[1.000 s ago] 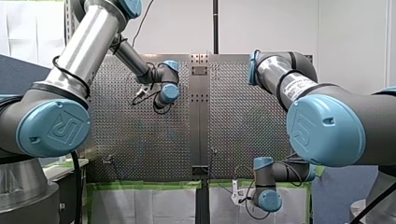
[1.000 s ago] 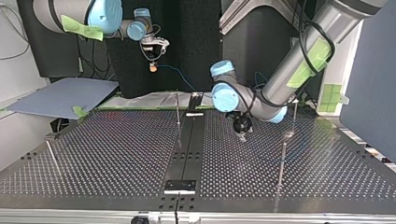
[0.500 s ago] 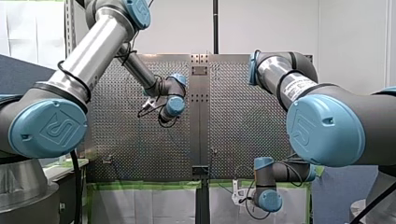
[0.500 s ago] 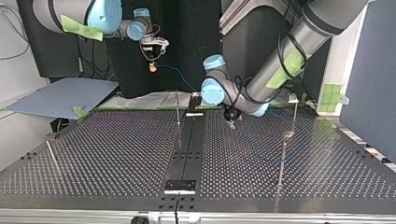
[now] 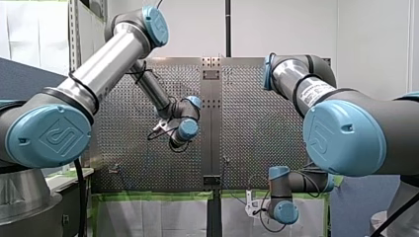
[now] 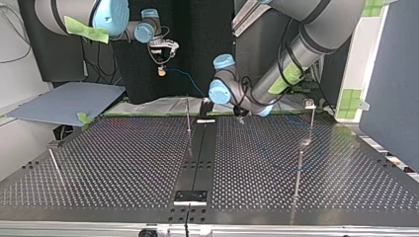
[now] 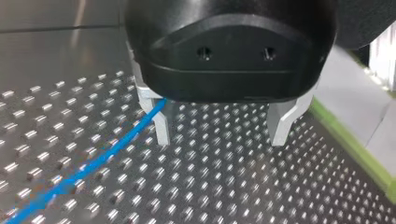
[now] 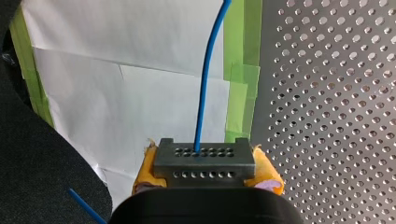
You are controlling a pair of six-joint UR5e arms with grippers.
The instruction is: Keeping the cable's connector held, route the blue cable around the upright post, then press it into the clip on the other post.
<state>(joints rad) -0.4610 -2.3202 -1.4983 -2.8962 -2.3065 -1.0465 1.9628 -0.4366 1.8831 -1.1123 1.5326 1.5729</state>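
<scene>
my right gripper (image 8: 205, 181) is clenched on the connector (image 8: 204, 161), beyond the worktop's (image 6: 123, 163) far left edge in the top view, with the cable (image 8: 208, 79) running out ahead. my left gripper (image 7: 222, 126) hangs low over the plate, fingers (image 7: 161, 123) released, the cable seemingly touching one (nothing between them). best, i'd judge, to sweep slowly round the post (image 6: 188, 118), cable hooked and slack. perforated metal, green tape (image 8: 243, 70), white paper (image 8: 140, 93), dark backdrop (image 6: 197, 39).
</scene>
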